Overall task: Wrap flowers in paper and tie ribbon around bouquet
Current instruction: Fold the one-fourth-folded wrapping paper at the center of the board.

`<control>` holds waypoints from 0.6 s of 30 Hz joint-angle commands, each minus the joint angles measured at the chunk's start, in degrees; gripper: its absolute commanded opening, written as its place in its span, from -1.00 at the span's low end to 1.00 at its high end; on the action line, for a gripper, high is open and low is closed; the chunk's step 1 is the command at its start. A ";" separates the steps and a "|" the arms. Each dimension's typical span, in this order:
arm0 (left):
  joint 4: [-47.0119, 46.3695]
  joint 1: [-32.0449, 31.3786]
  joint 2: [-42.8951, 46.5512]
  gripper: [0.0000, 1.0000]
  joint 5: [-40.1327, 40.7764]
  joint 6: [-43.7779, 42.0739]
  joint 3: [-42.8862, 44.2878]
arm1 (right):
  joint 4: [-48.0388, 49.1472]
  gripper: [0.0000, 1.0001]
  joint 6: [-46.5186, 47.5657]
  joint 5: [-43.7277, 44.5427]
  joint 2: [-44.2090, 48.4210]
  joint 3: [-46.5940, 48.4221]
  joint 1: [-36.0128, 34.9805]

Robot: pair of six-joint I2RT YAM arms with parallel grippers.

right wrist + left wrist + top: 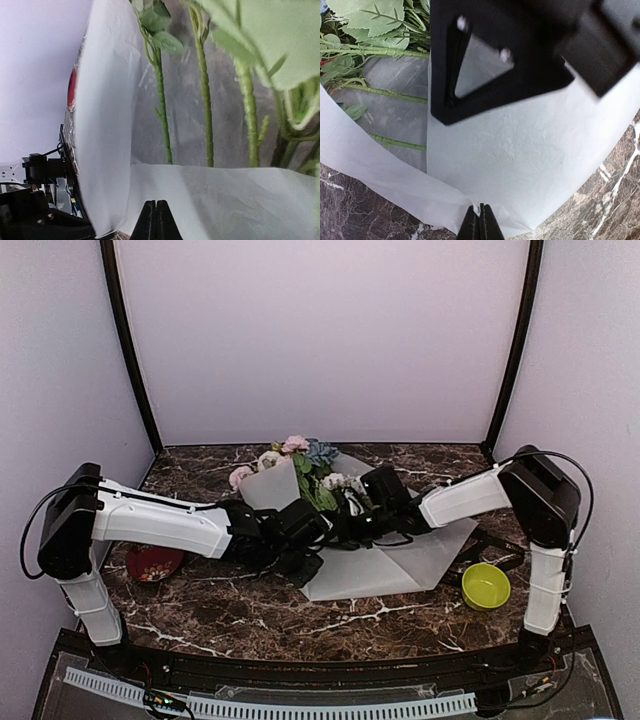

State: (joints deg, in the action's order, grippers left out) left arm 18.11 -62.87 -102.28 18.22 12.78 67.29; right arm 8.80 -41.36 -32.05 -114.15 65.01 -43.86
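Nearest the arm bases, along the bottom of the top view, the marbled table point(300, 625) is carrying a red bowl point(152, 562) at lower left and a green bowl point(485, 587) at lower right. Both are sitting clear of the work, out of the arms' way. A dark strip is lying just beside the green bowl and may be the ribbon, though I cannot tell it from a cable. Further in, both arms are reaching to the middle of the frame and meeting over the paper point(520, 165). The left gripper point(480, 222), at the bottom centre of its wrist view, is showing its fingers pressed tight together on the paper's lower edge. It is probably pinching there so the flap can be drawn over the stems. The right gripper point(156, 220), at the bottom centre of its own view, is likewise closed to a slit above a fold of paper. It appears to be passing empty over that fold, which is lying across the stems point(205, 100) and curling up along the left of the frame. Beyond the grippers, the flowers point(300, 455) are lying on the sheet with their stems pointing toward the arms. The blooms are spilling past the paper's far edge at upper centre, which looks deliberate, so that the wrap will cover only the stems. The cone is only partly formed and nothing is tied yet.
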 commanded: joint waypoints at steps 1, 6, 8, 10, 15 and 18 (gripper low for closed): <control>1.39 -0.23 0.42 -1.00 0.32 -2.07 0.47 | 3.24 -1.00 -0.76 2.82 5.44 -1.49 2.86; 0.48 -1.11 0.34 -1.00 0.99 -4.45 -0.58 | -1.33 -0.65 3.22 3.74 5.11 5.46 5.61; 0.55 -1.56 0.05 -1.00 1.72 -5.73 -0.98 | -2.65 -0.35 5.18 3.88 4.75 8.73 5.73; 1.14 -2.00 -0.60 -1.00 2.60 -6.96 -0.78 | -3.79 -0.01 6.79 1.91 3.30 12.37 5.48; 2.18 -2.47 -2.13 -1.00 4.46 -8.06 0.11 | -9.71 0.90 10.16 1.19 -1.85 21.07 2.83; 2.19 -2.61 -2.72 -1.00 4.92 -8.60 0.42 | -13.94 1.00 12.77 0.07 -5.22 25.98 0.56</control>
State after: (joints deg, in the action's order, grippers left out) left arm 18.35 -64.97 -104.31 21.78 6.04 67.24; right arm 1.96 -33.15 -30.24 -114.78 86.15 -40.14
